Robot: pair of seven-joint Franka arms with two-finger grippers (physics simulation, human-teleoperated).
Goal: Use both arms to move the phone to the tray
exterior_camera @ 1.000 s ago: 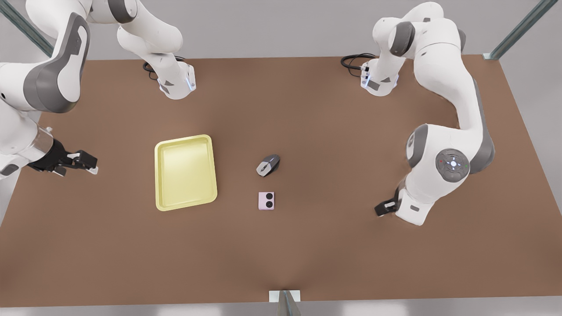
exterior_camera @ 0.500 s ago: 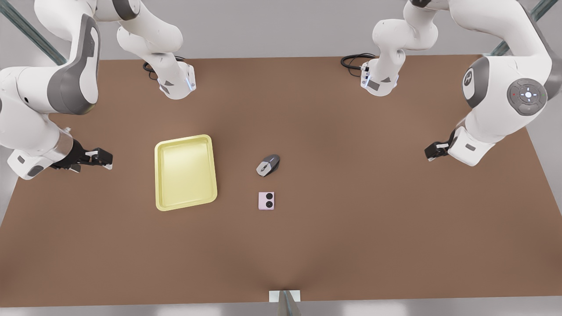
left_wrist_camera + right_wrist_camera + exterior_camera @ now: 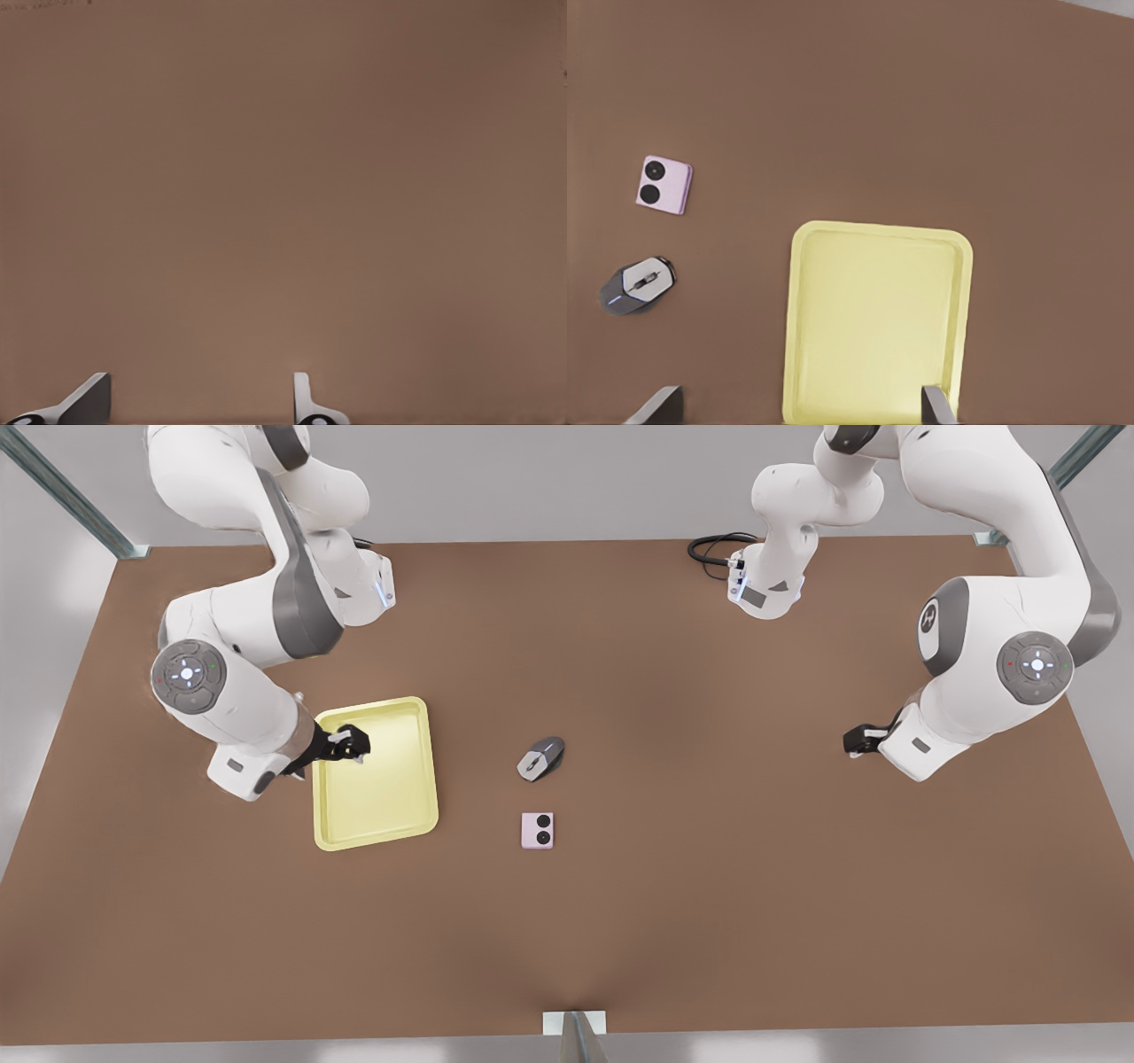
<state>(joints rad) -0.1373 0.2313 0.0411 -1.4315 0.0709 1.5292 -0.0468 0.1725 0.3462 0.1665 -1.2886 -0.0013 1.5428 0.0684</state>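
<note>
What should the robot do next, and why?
Probably swing the open right gripper from above the tray across to the phone, which lies untouched on the table near the mouse. It is the nearer one; the open left gripper hangs farther off.

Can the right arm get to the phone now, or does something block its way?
Probably yes. The right gripper hovers over the tray with its fingers open. The phone lies flat on bare table beyond the tray. The mouse sits apart from it and off that path.
</note>
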